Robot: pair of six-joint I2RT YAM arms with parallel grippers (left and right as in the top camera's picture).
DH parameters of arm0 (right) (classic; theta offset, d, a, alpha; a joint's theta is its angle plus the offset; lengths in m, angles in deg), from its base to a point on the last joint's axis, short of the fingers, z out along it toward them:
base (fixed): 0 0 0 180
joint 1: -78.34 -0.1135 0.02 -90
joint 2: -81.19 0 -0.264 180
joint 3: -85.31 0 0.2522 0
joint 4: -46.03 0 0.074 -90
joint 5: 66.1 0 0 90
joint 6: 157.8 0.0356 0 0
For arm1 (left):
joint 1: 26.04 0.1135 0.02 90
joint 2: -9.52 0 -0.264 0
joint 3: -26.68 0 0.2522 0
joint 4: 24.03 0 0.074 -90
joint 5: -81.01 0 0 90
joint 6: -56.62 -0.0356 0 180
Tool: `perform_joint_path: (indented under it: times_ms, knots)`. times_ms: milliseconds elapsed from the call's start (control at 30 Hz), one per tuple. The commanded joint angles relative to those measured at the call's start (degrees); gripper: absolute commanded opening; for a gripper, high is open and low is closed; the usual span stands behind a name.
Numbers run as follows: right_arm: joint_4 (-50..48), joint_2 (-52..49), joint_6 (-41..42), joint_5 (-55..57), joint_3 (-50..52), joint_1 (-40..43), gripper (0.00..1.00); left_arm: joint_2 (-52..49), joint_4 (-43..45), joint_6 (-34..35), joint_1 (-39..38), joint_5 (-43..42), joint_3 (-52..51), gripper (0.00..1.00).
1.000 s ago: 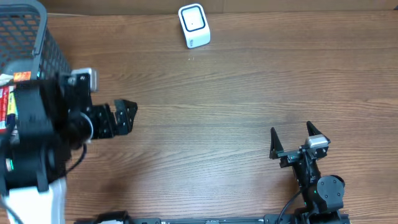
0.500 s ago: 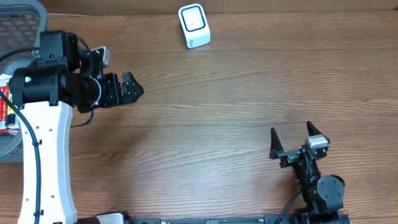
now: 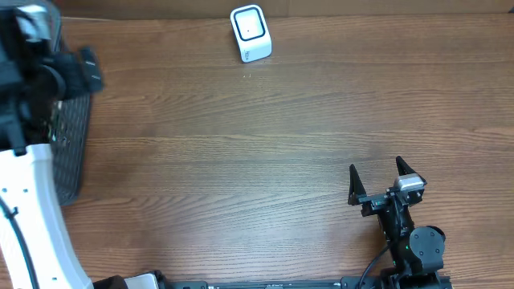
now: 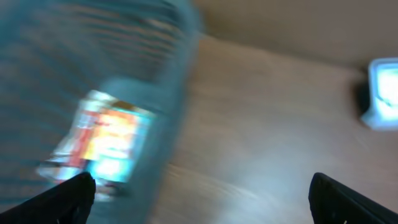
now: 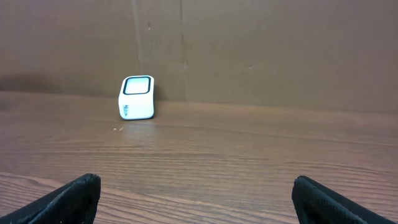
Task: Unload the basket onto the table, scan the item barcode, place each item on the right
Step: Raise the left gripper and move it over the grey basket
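Holding blurred colourful packet: grey mesh basket; left, right jaws spread wide.

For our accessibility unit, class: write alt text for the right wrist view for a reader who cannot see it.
A small white scanner stands on a wooden table near a brown wall. The right gripper is open, fingertips at the bottom corners.

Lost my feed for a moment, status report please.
Left gripper open by basket; right gripper open, empty. Item in basket, ungrasped. Nothing between basket and scanner.
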Motion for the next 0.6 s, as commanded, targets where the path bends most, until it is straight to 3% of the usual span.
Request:
perform_joint_path:
  times_ms: [0, 233, 567]
  knots:
    - [-0.3, 0.5, -0.2, 0.6, 0.6, 0.4, 1.0, 0.4, 0.7, -1.1, 4.5, 8.7, 1.7, 1.0]
    - [-0.3, 0.5, -0.2, 0.6, 0.6, 0.4, 1.0, -2.4, 0.2, -1.1, 12.9, 8.9, 1.6, 1.0]
    - [-0.3, 0.5, -0.2, 0.6, 0.6, 0.4, 1.0, -5.7, -1.2, -2.6, 15.9, 8.9, 1.6, 1.0]
